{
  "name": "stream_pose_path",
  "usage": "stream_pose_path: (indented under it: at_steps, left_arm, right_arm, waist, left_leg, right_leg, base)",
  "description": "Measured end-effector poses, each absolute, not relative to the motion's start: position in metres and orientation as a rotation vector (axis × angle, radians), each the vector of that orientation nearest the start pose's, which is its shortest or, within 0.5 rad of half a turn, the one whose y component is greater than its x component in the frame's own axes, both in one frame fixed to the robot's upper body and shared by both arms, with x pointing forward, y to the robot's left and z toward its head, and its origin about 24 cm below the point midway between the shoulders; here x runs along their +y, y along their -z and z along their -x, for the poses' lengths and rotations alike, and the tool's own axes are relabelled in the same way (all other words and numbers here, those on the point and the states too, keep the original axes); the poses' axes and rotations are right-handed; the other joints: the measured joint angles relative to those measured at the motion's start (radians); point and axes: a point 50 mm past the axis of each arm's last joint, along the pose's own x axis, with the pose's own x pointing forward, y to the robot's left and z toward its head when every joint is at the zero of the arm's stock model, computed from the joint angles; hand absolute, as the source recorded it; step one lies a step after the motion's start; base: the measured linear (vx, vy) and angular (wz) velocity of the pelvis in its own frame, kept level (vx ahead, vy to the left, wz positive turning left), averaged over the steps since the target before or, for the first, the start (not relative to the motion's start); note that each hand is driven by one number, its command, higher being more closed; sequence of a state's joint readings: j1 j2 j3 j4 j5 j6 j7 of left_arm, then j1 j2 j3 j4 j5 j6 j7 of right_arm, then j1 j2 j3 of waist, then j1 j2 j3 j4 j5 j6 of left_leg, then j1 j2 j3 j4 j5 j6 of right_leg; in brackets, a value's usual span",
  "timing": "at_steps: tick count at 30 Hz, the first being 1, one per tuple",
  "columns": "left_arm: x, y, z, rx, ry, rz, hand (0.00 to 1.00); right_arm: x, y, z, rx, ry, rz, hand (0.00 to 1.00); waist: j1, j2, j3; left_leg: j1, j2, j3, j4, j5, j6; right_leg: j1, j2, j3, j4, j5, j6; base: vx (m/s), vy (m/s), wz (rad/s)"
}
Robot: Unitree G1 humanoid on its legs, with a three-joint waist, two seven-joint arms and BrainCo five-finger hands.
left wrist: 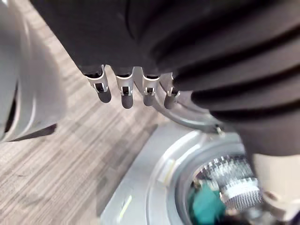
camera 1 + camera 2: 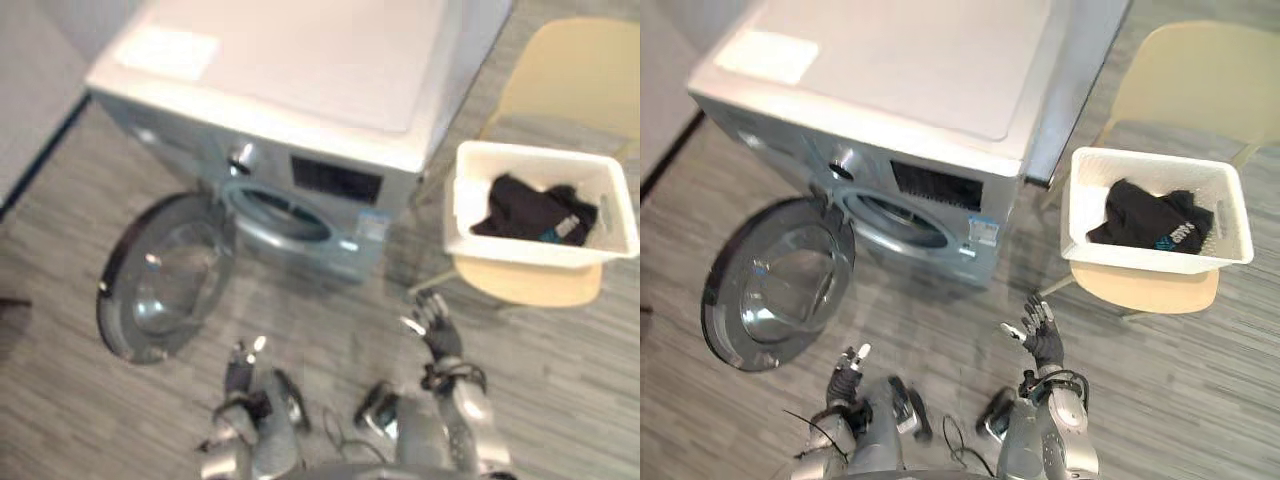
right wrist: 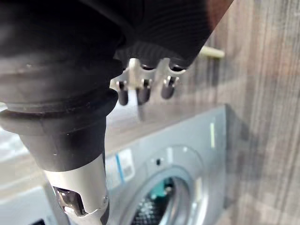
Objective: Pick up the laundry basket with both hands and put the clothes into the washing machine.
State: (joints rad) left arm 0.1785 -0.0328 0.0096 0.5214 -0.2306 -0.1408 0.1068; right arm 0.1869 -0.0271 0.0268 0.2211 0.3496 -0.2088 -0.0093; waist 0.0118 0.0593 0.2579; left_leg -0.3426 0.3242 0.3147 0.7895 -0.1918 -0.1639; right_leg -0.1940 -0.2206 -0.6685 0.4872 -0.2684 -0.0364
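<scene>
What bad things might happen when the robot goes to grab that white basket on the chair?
The laundry basket rests on a chair, so an uneven pull might tip it and spill the dark clothes. The right hand and left hand are open and away from it, the left farther, so the grips may land unevenly. The washer door hangs open near the floor and might get bumped.

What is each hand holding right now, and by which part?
Nothing is held. The right hand is open in the air, apart from the white laundry basket on the chair; the left hand, also open, hangs near the washing machine's open door.
</scene>
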Motion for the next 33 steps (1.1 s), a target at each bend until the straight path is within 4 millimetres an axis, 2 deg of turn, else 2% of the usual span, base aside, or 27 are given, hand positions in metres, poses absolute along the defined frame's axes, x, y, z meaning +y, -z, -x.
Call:
stream_pose_path:
  at_steps: [1, 3, 4, 5, 7, 8, 10, 12, 13, 15, 16, 17, 18, 19, 20, 21, 22, 23, 24, 25, 26, 27, 28, 29, 30, 32, 33]
  left_arm:
    - [0.154, 0.093, -0.168, 0.543, -0.235, 0.231, 0.00]
    - [0.143, 0.084, -0.180, 0.497, -0.171, 0.247, 0.00]
    - [0.137, 0.080, -0.186, 0.479, -0.132, 0.259, 0.00]
    - [0.133, 0.078, -0.191, 0.469, -0.101, 0.253, 0.00]
    - [0.135, 0.077, -0.196, 0.465, -0.081, 0.238, 0.00]
    - [0.134, 0.080, -0.194, 0.479, -0.073, 0.227, 0.00]
    - [0.141, 0.083, -0.187, 0.495, -0.075, 0.199, 0.00]
    - [0.148, 0.085, -0.183, 0.505, -0.082, 0.176, 0.00]
    - [0.150, 0.087, -0.180, 0.514, -0.091, 0.185, 0.00]
    - [0.151, 0.089, -0.175, 0.524, -0.107, 0.212, 0.00]
    - [0.153, 0.090, -0.172, 0.531, -0.123, 0.231, 0.00]
    - [0.155, 0.091, -0.170, 0.534, -0.148, 0.255, 0.00]
    - [0.149, 0.091, -0.169, 0.538, -0.156, 0.290, 0.00]
    - [0.144, 0.092, -0.168, 0.540, -0.157, 0.308, 0.00]
    - [0.139, 0.092, -0.165, 0.544, -0.162, 0.334, 0.00]
    - [0.141, 0.092, -0.165, 0.538, -0.189, 0.375, 0.00]
    - [0.143, 0.092, -0.164, 0.539, -0.207, 0.394, 0.00]
    - [0.147, 0.092, -0.164, 0.532, -0.229, 0.420, 0.00]
    - [0.151, 0.091, -0.164, 0.521, -0.240, 0.441, 0.00]
    - [0.149, 0.091, -0.161, 0.521, -0.233, 0.453, 0.00]
    - [0.149, 0.091, -0.159, 0.521, -0.225, 0.456, 0.00]
    - [0.150, 0.091, -0.153, 0.524, -0.232, 0.457, 0.00]
    - [0.152, 0.091, -0.152, 0.518, -0.240, 0.459, 0.00]
    - [0.156, 0.089, -0.149, 0.512, -0.255, 0.460, 0.00]
    - [0.158, 0.089, -0.148, 0.508, -0.261, 0.458, 0.00]
    - [0.160, 0.087, -0.151, 0.497, -0.260, 0.455, 0.00]
    - [0.160, 0.086, -0.151, 0.493, -0.259, 0.456, 0.00]
  right_arm:
    - [-0.167, 0.031, -0.200, 0.187, 0.159, -0.317, 0.00]
    - [-0.169, 0.032, -0.199, 0.191, 0.200, -0.329, 0.00]
    - [-0.167, 0.030, -0.199, 0.185, 0.205, -0.338, 0.00]
    - [-0.165, 0.026, -0.200, 0.165, 0.209, -0.350, 0.00]
    - [-0.164, 0.023, -0.203, 0.150, 0.222, -0.367, 0.00]
    - [-0.165, 0.022, -0.205, 0.144, 0.221, -0.359, 0.00]
    - [-0.170, 0.024, -0.202, 0.152, 0.233, -0.342, 0.00]
    - [-0.177, 0.022, -0.202, 0.145, 0.236, -0.293, 0.00]
    - [-0.187, 0.018, -0.207, 0.124, 0.244, -0.253, 0.00]
    - [-0.191, 0.015, -0.212, 0.108, 0.246, -0.242, 0.00]
    - [-0.193, 0.011, -0.217, 0.090, 0.251, -0.237, 0.00]
    - [-0.197, 0.008, -0.222, 0.078, 0.253, -0.222, 0.00]
    - [-0.201, 0.005, -0.225, 0.071, 0.253, -0.204, 0.00]
    - [-0.204, 0.004, -0.226, 0.066, 0.258, -0.190, 0.00]
    - [-0.205, 0.000, -0.229, 0.054, 0.244, -0.171, 0.00]
    - [-0.203, -0.006, -0.235, 0.031, 0.221, -0.164, 0.00]
    - [-0.200, -0.009, -0.239, 0.020, 0.208, -0.167, 0.00]
    - [-0.193, -0.012, -0.244, 0.007, 0.182, -0.170, 0.00]
    - [-0.186, -0.018, -0.249, -0.014, 0.150, -0.168, 0.00]
    - [-0.183, -0.027, -0.254, -0.050, 0.125, -0.154, 0.00]
    - [-0.183, -0.033, -0.257, -0.071, 0.114, -0.148, 0.00]
    - [-0.178, -0.044, -0.266, -0.114, 0.087, -0.143, 0.00]
    - [-0.171, -0.056, -0.273, -0.157, 0.055, -0.139, 0.00]
    - [-0.161, -0.069, -0.283, -0.202, 0.007, -0.129, 0.00]
    - [-0.156, -0.075, -0.287, -0.222, -0.015, -0.129, 0.00]
    - [-0.145, -0.096, -0.299, -0.294, -0.058, -0.121, 0.00]
    - [-0.142, -0.102, -0.302, -0.313, -0.067, -0.119, 0.00]
  waist:
    - [-0.003, 0.006, -0.004]
    - [-0.014, -0.014, -0.008]
    - [-0.020, -0.034, -0.017]
    - [-0.036, -0.042, -0.023]
    - [-0.035, -0.061, -0.022]
    - [-0.035, -0.059, -0.027]
    - [-0.053, -0.055, -0.048]
    - [-0.053, -0.068, -0.086]
    - [-0.050, -0.061, -0.107]
    - [-0.046, -0.056, -0.124]
    - [-0.047, -0.062, -0.141]
    - [-0.045, -0.042, -0.149]
    - [-0.035, -0.016, -0.156]
    - [-0.032, -0.006, -0.161]
    - [-0.025, 0.008, -0.175]
    - [-0.023, 0.006, -0.182]
    - [-0.023, -0.001, -0.181]
    - [-0.021, -0.014, -0.179]
    - [-0.013, -0.026, -0.167]
    - [0.023, -0.035, -0.156]
    - [0.036, -0.032, -0.155]
    - [0.046, -0.024, -0.150]
    - [0.059, -0.017, -0.147]
    - [0.067, -0.017, -0.146]
    - [0.072, -0.019, -0.144]
    - [0.093, -0.022, -0.142]
    - [0.097, -0.020, -0.143]
  left_leg:
    - [0.032, -0.014, -0.003, -0.046, -0.026, -0.005]
    - [0.093, -0.051, 0.003, -0.151, -0.060, 0.031]
    - [0.107, -0.070, 0.008, -0.204, -0.071, 0.049]
    - [0.122, -0.084, 0.017, -0.238, -0.091, 0.073]
    - [0.152, -0.070, 0.080, -0.286, -0.096, 0.092]
    - [0.185, -0.055, 0.135, -0.314, -0.078, 0.098]
    - [0.215, -0.051, 0.181, -0.345, -0.063, 0.103]
    - [0.214, -0.038, 0.217, -0.373, -0.035, 0.094]
    - [0.209, -0.002, 0.249, -0.376, -0.001, 0.068]
    - [0.202, 0.027, 0.268, -0.372, 0.015, 0.043]
    - [0.187, 0.062, 0.271, -0.356, 0.031, 0.015]
    - [0.185, 0.104, 0.262, -0.367, 0.060, -0.031]
    - [0.206, 0.134, 0.264, -0.425, 0.111, -0.046]
    - [0.227, 0.150, 0.264, -0.465, 0.145, -0.056]
    - [0.265, 0.188, 0.261, -0.517, 0.212, -0.063]
    - [0.272, 0.232, 0.249, -0.506, 0.279, -0.045]
    - [0.266, 0.252, 0.242, -0.483, 0.315, -0.013]
    - [0.247, 0.285, 0.238, -0.421, 0.372, 0.066]
    - [0.198, 0.340, 0.230, -0.265, 0.384, 0.197]
    - [0.134, 0.348, 0.187, -0.050, 0.281, 0.272]
    - [0.104, 0.327, 0.160, 0.019, 0.236, 0.252]
    - [0.054, 0.267, 0.122, 0.095, 0.155, 0.208]
    - [0.016, 0.208, 0.116, 0.099, 0.095, 0.172]
    - [-0.026, 0.133, 0.148, 0.051, 0.053, 0.153]
    - [-0.039, 0.100, 0.189, 0.011, 0.042, 0.156]
    - [-0.066, -0.027, 0.352, -0.202, 0.041, 0.166]
    - [-0.065, -0.061, 0.382, -0.272, 0.047, 0.166]
  right_leg:
    - [0.000, 0.001, 0.009, 0.007, 0.001, -0.001]
    - [-0.023, -0.008, 0.041, 0.033, 0.008, -0.010]
    - [-0.060, -0.007, 0.091, 0.051, 0.020, -0.013]
    - [-0.098, 0.013, 0.164, 0.059, 0.036, 0.003]
    - [-0.126, 0.044, 0.235, 0.026, 0.073, 0.013]
    - [-0.120, 0.041, 0.245, 0.075, 0.054, 0.002]
    - [-0.089, -0.012, 0.219, 0.163, 0.026, 0.010]
    - [-0.060, -0.066, 0.215, 0.171, 0.011, 0.026]
    - [-0.025, -0.137, 0.203, 0.135, 0.011, 0.030]
    - [-0.010, -0.191, 0.191, 0.074, 0.028, 0.040]
    - [0.011, -0.224, 0.163, -0.010, 0.072, 0.099]
    - [0.016, -0.167, 0.134, -0.031, 0.071, 0.188]
    - [0.012, -0.117, 0.114, -0.036, 0.072, 0.180]
    - [0.012, -0.090, 0.111, -0.045, 0.072, 0.177]
    - [0.020, -0.022, 0.122, -0.078, 0.064, 0.149]
    - [0.026, 0.033, 0.134, -0.103, 0.058, 0.120]
    - [0.034, 0.055, 0.144, -0.118, 0.057, 0.107]
    - [0.054, 0.092, 0.162, -0.151, 0.062, 0.092]
    - [0.104, 0.124, 0.194, -0.216, 0.075, 0.070]
    - [0.142, 0.146, 0.230, -0.263, 0.083, 0.053]
    - [0.157, 0.152, 0.245, -0.279, 0.081, 0.045]
    - [0.179, 0.162, 0.265, -0.299, 0.071, 0.030]
    - [0.195, 0.169, 0.276, -0.318, 0.065, 0.019]
    - [0.203, 0.175, 0.279, -0.331, 0.062, 0.016]
    - [0.208, 0.177, 0.276, -0.338, 0.062, 0.016]
    - [0.250, 0.184, 0.239, -0.377, 0.060, 0.033]
    - [0.262, 0.186, 0.226, -0.385, 0.056, 0.043]
  base:
    - [-0.16, 0.033, -0.29]
    - [-0.20, 0.022, -0.20]
    - [-0.25, 0.022, -0.29]
    - [-0.30, 0.053, -0.36]
    - [-0.28, 0.016, -0.85]
    - [-0.27, -0.054, -1.07]
    - [-0.22, -0.093, -0.83]
    - [-0.14, -0.201, -0.76]
    - [-0.08, -0.278, -0.69]
    - [-0.05, -0.328, -0.66]
    - [-0.03, -0.508, -0.66]
    - [0.00, -0.601, -0.70]
    - [0.03, -0.488, -0.60]
    - [0.07, -0.419, -0.71]
    - [0.10, -0.433, -0.87]
    - [0.11, -0.451, -0.85]
    - [0.09, -0.377, -0.72]
    - [0.15, -0.475, -0.63]
    - [0.16, -0.457, -0.92]
    - [0.16, -0.397, -0.85]
    - [0.11, -0.167, -0.75]
    - [0.14, -0.111, -0.50]
    - [0.18, -0.094, -0.43]
    - [0.17, -0.046, -0.25]
    - [0.22, -0.022, -0.05]
    - [0.29, -0.015, 0.28]
    - [0.34, -0.013, 0.34]
